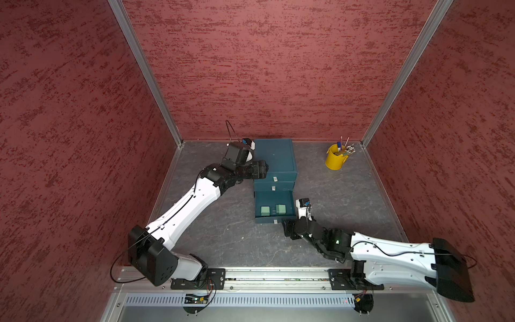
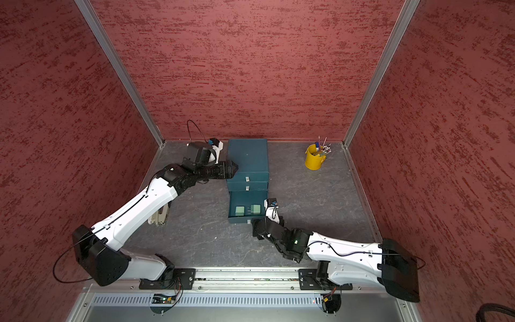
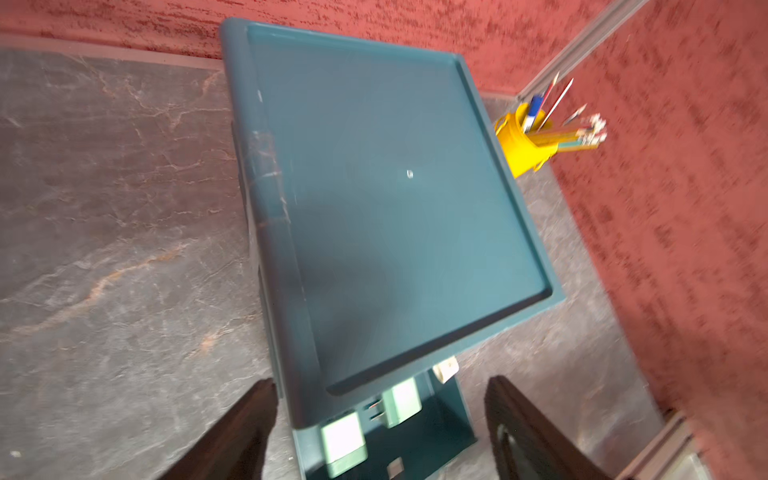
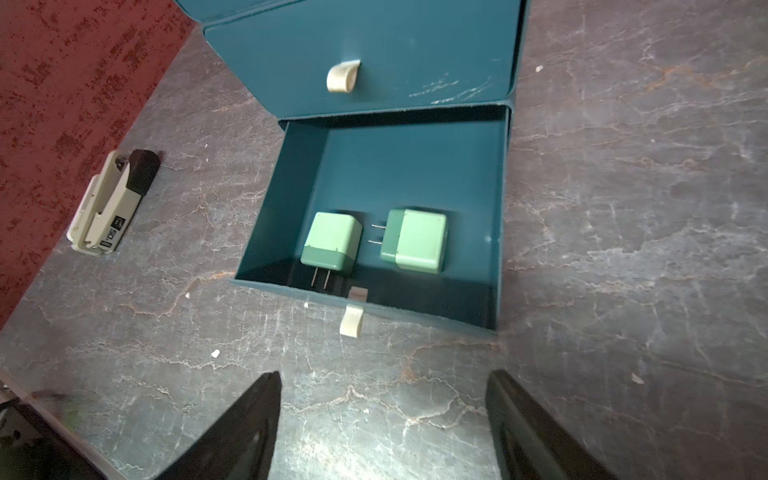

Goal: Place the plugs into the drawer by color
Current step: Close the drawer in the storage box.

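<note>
Plugs (image 4: 332, 245): two sage green ones, lying side by side and just apart in the pulled-out bottom drawer (image 4: 496, 208) of the dark teal chest (image 1: 274, 156), close to its front wall. No pink or teal ones anywhere in view; possibly inside the two shut drawers above, impossible to tell.

Right claw (image 4: 384, 374): spread wide, empty, low over the surface (image 4: 623, 249) just in front of the drawer's white pull tab (image 4: 351, 320). Left claw (image 3: 381, 380): also spread wide, holding nothing, up beside the chest's top at its left edge, apparently not pressing on it.

Likely next: pushing the drawer home. Risks from here:
- Sliding the whole chest backward instead of closing the drawer, with nothing bracing it.
- Pushing off-centre and jamming the drawer askew.
- Catching the soft tab between wide jaws and bending it.
- Jolting the plugs so they tumble.

Look of the plugs: small rounded cubes, pale green bodies with a darker green band at the prong end, two short metal prongs each; one pointing at the front wall, the other sideways toward its neighbour.
</note>
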Controlling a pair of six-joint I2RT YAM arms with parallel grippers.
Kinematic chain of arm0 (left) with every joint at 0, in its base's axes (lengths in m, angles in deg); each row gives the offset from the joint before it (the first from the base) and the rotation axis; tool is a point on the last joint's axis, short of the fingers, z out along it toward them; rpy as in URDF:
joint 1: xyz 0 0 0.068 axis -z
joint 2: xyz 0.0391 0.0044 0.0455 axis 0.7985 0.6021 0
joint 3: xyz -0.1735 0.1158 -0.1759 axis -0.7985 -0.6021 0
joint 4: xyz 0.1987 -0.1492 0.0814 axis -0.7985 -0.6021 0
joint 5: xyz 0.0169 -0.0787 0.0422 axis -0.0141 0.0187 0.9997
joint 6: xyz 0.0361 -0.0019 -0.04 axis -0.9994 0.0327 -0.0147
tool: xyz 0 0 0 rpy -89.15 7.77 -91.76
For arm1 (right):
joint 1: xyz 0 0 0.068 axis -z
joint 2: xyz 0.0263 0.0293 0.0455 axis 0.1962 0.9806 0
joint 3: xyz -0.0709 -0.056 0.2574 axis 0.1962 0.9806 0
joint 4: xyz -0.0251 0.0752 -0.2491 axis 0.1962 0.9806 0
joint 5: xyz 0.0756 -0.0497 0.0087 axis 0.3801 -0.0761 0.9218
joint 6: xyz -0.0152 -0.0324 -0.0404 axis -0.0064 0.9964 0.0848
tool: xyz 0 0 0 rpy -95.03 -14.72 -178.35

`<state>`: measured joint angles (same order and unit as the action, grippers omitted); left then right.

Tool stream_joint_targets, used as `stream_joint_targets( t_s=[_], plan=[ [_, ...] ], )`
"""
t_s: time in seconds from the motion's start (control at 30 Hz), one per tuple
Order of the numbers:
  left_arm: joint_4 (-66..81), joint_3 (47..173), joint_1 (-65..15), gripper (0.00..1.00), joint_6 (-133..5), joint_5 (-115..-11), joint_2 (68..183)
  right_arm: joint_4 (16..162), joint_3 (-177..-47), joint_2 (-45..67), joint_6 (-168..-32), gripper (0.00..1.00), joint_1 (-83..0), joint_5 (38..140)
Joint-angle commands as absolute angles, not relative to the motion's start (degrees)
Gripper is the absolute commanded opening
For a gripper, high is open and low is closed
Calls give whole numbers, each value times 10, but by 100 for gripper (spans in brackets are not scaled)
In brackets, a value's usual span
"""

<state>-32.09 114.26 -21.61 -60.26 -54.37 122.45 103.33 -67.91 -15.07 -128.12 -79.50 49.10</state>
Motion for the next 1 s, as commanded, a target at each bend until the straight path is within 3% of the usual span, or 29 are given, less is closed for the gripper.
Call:
stream_joint_targets(
  t_s=[0.0, 0.33, 0.97],
  plan=[
    [-339, 1144, -211, 86, -614, -512, 1233, 997, -671, -149, -1280, 82, -823, 454],
    [-360, 1133, -208, 84, -604, -468, 1241, 854, -665, -37, -1300, 82, -841, 498],
    [-347, 1089, -231, 78, -600, -498, 1249, 768, -701, 90, -1285, 86, -810, 535]
  ],
)
